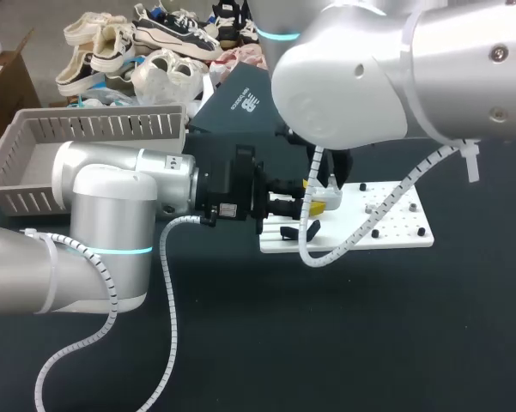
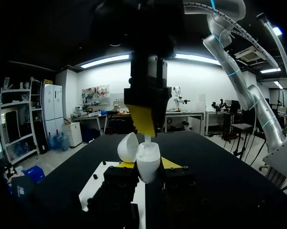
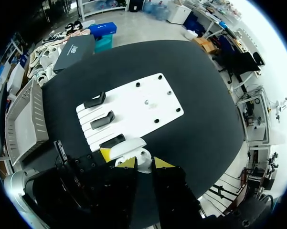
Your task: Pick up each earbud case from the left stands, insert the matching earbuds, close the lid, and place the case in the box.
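Open white earbud case (image 2: 147,161) clamped upright in left tool (image 2: 149,165), lid tipped aside, over edge of white stand plate (image 3: 138,102). Right tool (image 2: 144,120) directly overhead, pinching earbud (image 2: 147,139), stem pointing down at case mouth. Likely short vertical insertion.

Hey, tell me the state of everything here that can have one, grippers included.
earbud case: lid open, upright, in the left gripper
left gripper: shut on the earbud case
right gripper: shut on an earbud, over the open case
earbud: held at the case's mouth
stands: three, all bare
box: no case seen inside
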`<state>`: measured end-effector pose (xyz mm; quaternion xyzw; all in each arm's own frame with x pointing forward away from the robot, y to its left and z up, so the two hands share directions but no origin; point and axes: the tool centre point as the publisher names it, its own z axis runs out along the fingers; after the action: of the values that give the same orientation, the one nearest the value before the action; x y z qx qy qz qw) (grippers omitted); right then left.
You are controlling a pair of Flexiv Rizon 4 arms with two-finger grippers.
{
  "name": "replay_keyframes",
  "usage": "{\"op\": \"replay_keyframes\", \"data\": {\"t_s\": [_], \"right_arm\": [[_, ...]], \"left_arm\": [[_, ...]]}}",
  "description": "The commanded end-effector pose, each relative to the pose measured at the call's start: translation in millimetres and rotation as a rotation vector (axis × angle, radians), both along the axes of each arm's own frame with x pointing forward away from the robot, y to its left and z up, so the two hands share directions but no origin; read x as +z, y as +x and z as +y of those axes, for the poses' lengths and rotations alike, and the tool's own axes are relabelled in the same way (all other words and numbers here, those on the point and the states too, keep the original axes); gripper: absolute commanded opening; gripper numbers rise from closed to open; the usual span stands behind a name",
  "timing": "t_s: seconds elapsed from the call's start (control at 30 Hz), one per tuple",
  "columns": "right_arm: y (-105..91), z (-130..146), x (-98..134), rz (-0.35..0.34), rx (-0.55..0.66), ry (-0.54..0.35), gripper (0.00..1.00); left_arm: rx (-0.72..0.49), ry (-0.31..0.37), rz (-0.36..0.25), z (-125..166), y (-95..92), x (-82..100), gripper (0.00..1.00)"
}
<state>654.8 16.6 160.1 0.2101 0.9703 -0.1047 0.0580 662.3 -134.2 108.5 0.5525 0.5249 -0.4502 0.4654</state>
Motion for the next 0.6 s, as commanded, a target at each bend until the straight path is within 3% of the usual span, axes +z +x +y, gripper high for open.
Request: {"op": "replay_keyframes", "data": {"t_s": [0.03,0.6], "right_arm": [[2.6,0.1,-2.3,0.004,-0.007,-0.005,0.0],[2.4,-3.8,-9.8,0.013,-0.02,-0.017,0.0]], "left_arm": [[0.002,-0.003,-0.002,0.0,-0.3,-0.7,0.0],[0.002,-0.003,-0.002,0.0,-0.3,-0.7,0.0]]}}
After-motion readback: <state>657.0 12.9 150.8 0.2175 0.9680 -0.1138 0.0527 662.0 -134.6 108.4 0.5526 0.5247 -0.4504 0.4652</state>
